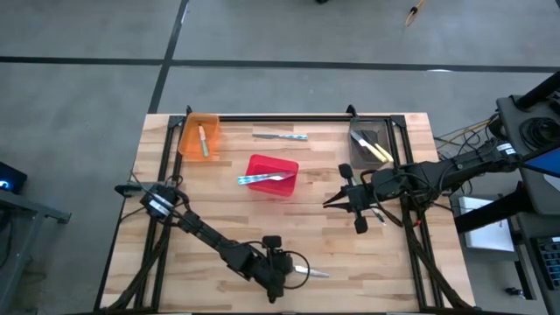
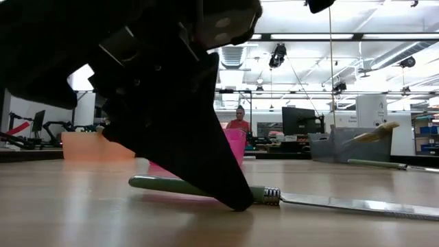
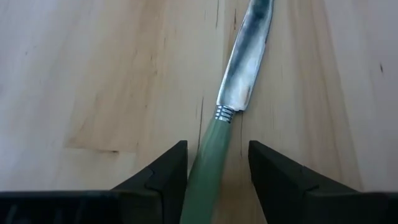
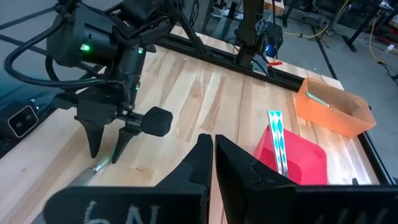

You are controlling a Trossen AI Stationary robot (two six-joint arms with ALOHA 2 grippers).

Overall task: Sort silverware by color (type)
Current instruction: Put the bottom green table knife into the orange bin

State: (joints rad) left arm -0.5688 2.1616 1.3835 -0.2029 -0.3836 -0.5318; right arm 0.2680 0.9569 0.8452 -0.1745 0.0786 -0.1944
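A green-handled knife lies flat on the table near its front edge, its silver blade pointing away from my left gripper. That gripper is open and slants down over the knife. One finger stands on each side of the handle, with a narrow gap on both sides. In the low view the near finger hides the middle of the handle. My right gripper is shut on nothing, raised above the table's right side.
At the far side stand an orange bin holding a green-handled utensil, a red bin with a blue utensil across it, and a grey bin with yellow ones. A blue knife lies between bins. Two utensils lie under my right arm.
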